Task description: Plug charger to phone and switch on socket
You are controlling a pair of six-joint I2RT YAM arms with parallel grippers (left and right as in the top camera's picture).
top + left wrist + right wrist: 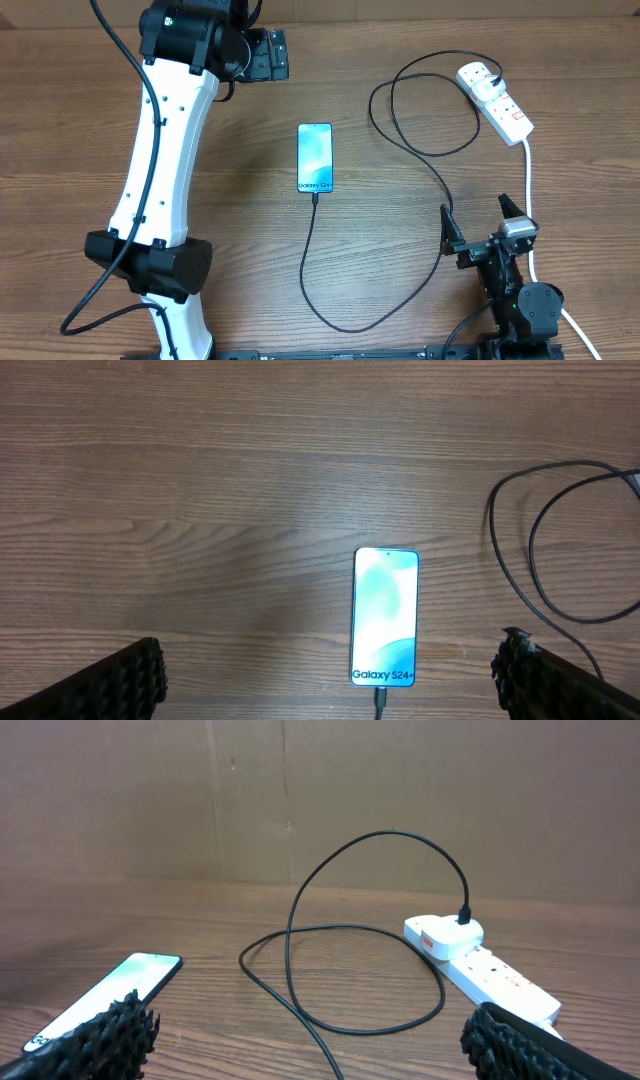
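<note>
Here's the worktop: the phone lies flat in the middle, screen up and lit. The charger runs its black cable right up to the phone's near edge. The connector looks seated there, though it's too small to be sure. From the phone the cable sweeps near, then loops off to the far right, where its white plug sits in the socket.

So by my reckoning the plugging-in is done and flicking the socket on is what's left.

Left claw hangs far left of the phone, fingers spread wide, nothing in them. Right claw waits near right, spread and empty too, the socket well beyond it.

Next move, I'd say: the right arm reaches far and presses the socket on without snagging that cable loop.
</note>
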